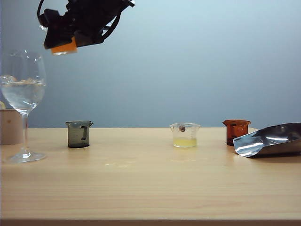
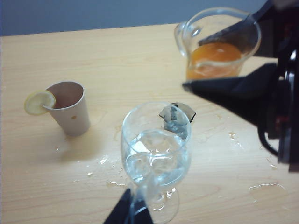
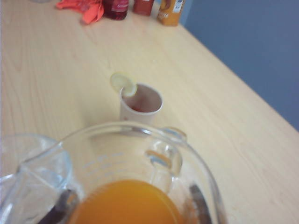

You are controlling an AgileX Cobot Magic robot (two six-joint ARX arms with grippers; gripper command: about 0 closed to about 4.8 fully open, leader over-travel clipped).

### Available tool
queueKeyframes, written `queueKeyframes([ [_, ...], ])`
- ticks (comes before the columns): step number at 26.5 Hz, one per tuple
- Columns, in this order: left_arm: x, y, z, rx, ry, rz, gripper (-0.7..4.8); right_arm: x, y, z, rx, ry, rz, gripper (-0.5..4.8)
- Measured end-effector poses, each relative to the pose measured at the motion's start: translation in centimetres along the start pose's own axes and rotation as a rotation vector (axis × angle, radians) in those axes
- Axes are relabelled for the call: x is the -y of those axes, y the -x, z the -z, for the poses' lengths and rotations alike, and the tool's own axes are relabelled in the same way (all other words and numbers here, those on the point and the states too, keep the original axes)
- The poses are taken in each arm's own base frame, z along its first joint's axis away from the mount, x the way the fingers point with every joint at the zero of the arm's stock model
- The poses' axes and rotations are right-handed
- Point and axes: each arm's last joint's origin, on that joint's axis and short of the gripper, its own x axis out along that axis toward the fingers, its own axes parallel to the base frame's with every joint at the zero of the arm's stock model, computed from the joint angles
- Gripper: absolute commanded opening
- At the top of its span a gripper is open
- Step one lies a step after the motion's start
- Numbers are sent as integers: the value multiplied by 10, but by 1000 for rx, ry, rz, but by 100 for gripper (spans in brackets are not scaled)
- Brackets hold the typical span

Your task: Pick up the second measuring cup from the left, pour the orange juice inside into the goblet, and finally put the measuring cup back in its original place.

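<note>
The clear measuring cup (image 1: 63, 48) (image 2: 217, 44) (image 3: 126, 154) hangs high over the table's left part, with my right gripper (image 1: 70, 35) (image 2: 196, 65) (image 3: 128, 207) shut on it. Orange juice (image 2: 215, 56) (image 3: 126, 203) fills its lower part. The goblet (image 1: 23, 89) (image 2: 156, 144) stands at the far left, holding clear liquid and ice. The cup is just above and to the right of its rim. My left gripper (image 2: 133, 212) hovers above the goblet, its dark fingers together in a narrow wedge, holding nothing; it is out of the exterior view.
A smoky grey cup (image 1: 78, 134), a clear cup with pale yellow liquid (image 1: 185, 135) and a reddish cup (image 1: 236, 131) stand in a row. A silver scoop (image 1: 270, 140) lies at the right. A paper cup with a lemon slice (image 2: 70, 107) (image 3: 140, 105) stands behind the goblet. Droplets (image 2: 110, 161) wet the table.
</note>
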Motion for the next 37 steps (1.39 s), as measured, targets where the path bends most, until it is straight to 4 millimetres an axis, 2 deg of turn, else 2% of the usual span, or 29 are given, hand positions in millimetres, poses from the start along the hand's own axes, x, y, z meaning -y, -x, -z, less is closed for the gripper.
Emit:
queueKeyframes([
  [13,0,0,0,1,1,1,-3,-3,0,6,-73,46,24,210],
  [22,0,0,0,2,1,1,-3,-27,-3,-2,-102,162,66,204],
  [30,0,0,0,1,1,1,-3,-27,-3,-3,-111,263,100,199],
  [37,0,0,0,1,1,1,-3,-27,-4,-11,-50,351,146,200],
])
